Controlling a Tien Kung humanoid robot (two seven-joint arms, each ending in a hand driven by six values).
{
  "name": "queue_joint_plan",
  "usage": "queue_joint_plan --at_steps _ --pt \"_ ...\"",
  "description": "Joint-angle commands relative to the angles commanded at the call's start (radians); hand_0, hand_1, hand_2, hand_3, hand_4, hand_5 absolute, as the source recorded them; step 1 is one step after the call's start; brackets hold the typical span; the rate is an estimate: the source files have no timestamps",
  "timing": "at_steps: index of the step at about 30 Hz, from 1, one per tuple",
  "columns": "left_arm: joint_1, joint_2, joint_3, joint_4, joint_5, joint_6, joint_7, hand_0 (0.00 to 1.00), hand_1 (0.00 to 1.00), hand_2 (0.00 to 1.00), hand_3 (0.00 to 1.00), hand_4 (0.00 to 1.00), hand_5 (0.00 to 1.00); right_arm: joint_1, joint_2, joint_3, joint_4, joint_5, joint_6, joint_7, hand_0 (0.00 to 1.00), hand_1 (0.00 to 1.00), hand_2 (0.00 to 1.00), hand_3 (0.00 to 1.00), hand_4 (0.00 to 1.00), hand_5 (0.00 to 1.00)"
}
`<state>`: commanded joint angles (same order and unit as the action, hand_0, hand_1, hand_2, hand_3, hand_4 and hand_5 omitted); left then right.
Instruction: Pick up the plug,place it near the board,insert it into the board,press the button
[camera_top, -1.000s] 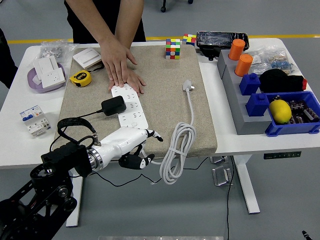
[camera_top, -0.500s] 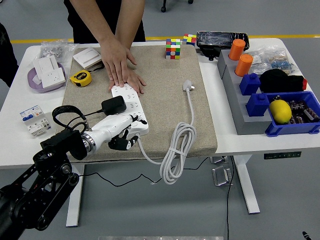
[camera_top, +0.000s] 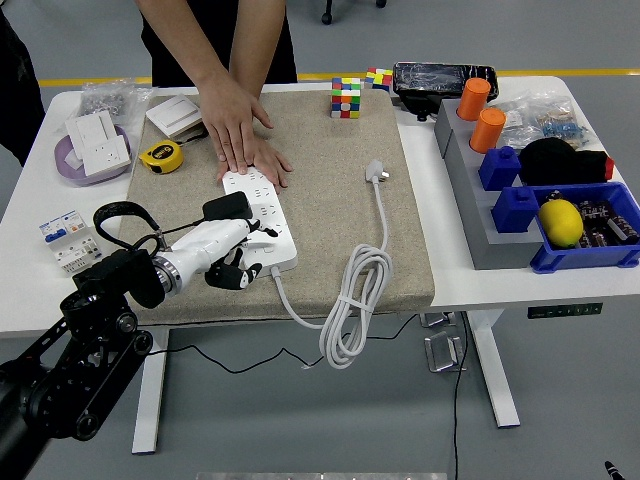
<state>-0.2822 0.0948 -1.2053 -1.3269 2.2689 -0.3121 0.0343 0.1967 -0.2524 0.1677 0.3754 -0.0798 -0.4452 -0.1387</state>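
Observation:
A white power strip (camera_top: 262, 215) lies on the beige mat (camera_top: 330, 140). A black adapter plug (camera_top: 228, 207) rests at the strip's left edge, its thin black cable trailing left. My left hand (camera_top: 245, 250) hovers over the strip's near end, just in front of the adapter and not touching it; its fingers (camera_top: 236, 277) are loosely bent and hold nothing. A person's two hands (camera_top: 243, 140) press flat on the strip's far end. A white plug (camera_top: 376, 172) lies on the mat to the right, its cable coil (camera_top: 350, 300) hanging over the near edge.
A Rubik's cube (camera_top: 346, 98) sits at the mat's far edge. A yellow tape measure (camera_top: 160, 155), a wall socket in a purple bowl (camera_top: 95, 145) and a circuit breaker (camera_top: 68, 240) are on the left. On the right stand a grey rack (camera_top: 470, 170), blue bins (camera_top: 590, 250) and a lemon (camera_top: 560, 222).
My left hand has come down from the table's near edge and moved forward and left, over the strip's near end toward the black adapter. The person's hands have stayed put.

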Motion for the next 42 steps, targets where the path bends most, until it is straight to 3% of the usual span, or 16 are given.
queue_joint_plan --at_steps 19,42 --pt "0.005 -0.002 0.003 0.059 0.0 0.039 -0.019 0.179 0.021 0.141 0.779 0.571 0.002 -0.003 0.001 -0.005 0.0 0.001 0.0 0.0 0.819 0.75 0.746 0.772 0.998 0.998" --pt "0.0 0.001 0.026 0.083 0.0 0.038 -0.021 0.18 0.02 0.14 0.752 0.576 0.002 0.0 0.0 0.001 0.0 0.0 0.0 0.0 0.819 0.75 0.746 0.772 0.998 0.998"
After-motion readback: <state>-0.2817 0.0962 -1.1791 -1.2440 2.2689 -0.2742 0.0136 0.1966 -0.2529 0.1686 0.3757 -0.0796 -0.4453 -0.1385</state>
